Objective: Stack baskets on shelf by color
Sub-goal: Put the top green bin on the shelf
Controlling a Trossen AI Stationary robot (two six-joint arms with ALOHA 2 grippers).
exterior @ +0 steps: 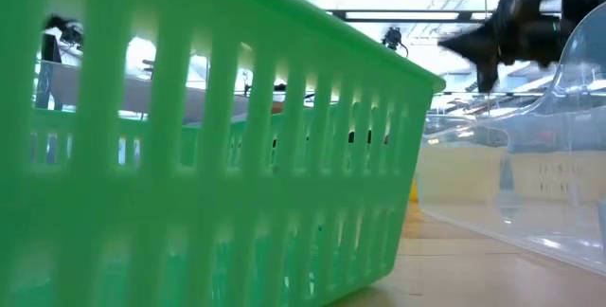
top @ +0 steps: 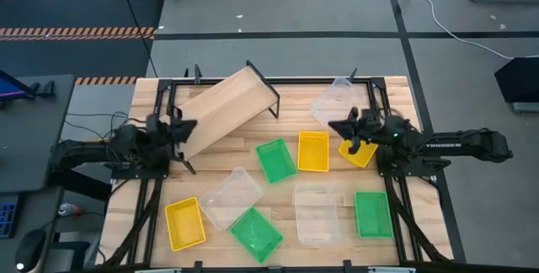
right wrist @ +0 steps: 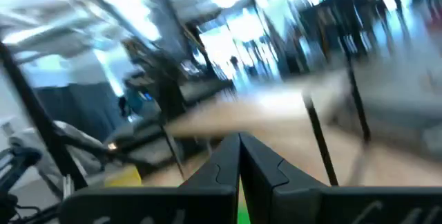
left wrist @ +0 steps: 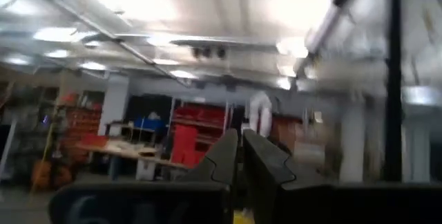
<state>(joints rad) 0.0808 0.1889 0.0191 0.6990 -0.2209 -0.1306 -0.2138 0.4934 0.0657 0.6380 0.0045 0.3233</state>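
Observation:
Nine baskets lie flat on the slatted table. The green ones (top: 275, 161), (top: 255, 232), (top: 371, 214) and the yellow ones (top: 313, 151), (top: 184, 222), (top: 360, 152) are scattered. So are the clear ones (top: 232, 195), (top: 316, 214), (top: 337, 104). The shelf (top: 223, 109) stands slanted at the far left with nothing on its board. My right gripper (top: 338, 127) (right wrist: 239, 148) is shut and holds nothing. It hovers raised beside the far-right yellow basket. My left gripper (top: 187, 128) (left wrist: 239, 156) is shut and holds nothing, close to the shelf's near left end.
In the low view a green basket (exterior: 189, 155) fills the foreground and a clear one (exterior: 530, 184) lies right of it, with my right gripper (exterior: 483, 46) high above. Black frame rods run along the table's edges. Bare wood shows between the shelf and the middle baskets.

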